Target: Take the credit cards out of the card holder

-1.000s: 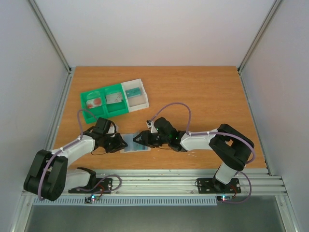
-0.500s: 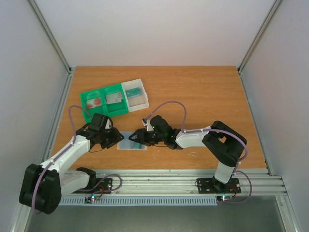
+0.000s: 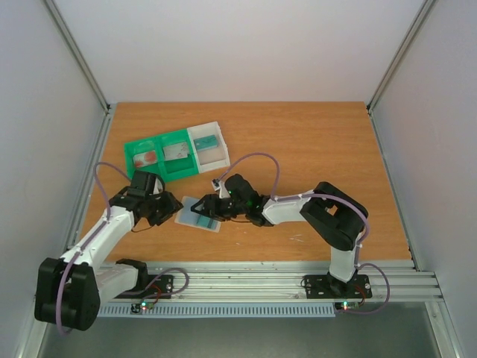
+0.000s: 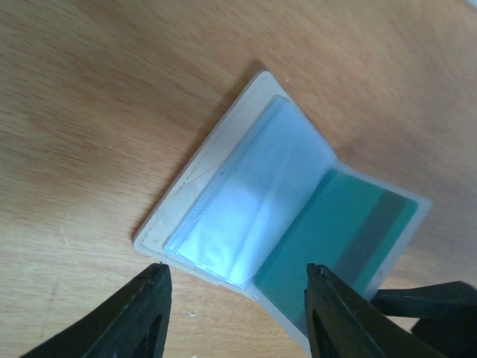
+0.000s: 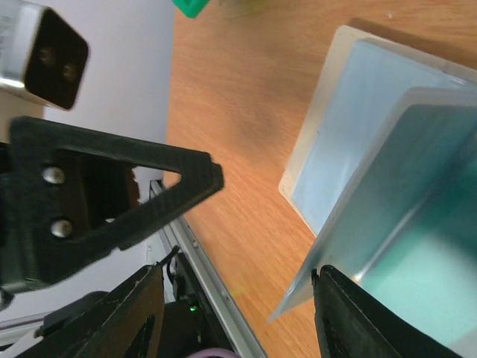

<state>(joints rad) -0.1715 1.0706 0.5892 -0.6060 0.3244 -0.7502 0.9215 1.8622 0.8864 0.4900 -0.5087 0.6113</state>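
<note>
Holder (image 4: 223, 186) unfolded on table (image 3: 313, 149), teal card (image 4: 328, 231) inside | left gripper (image 4: 237, 270): jaws wide, empty | right gripper (image 5: 237, 272): jaws wide, beside holder

Wooden table (image 3: 313, 134), pale grey walls (image 3: 246, 45)

The left arm (image 3: 112, 227) is stretched low and forward. Its left gripper (image 3: 173, 206) points right, with the fingers (image 4: 145, 317) spread apart and empty. The right arm (image 3: 287, 212) folds sharply at the elbow and reaches left. The right gripper (image 3: 200, 211) closely faces the other, its fingers (image 5: 373, 328) parted too.
</note>
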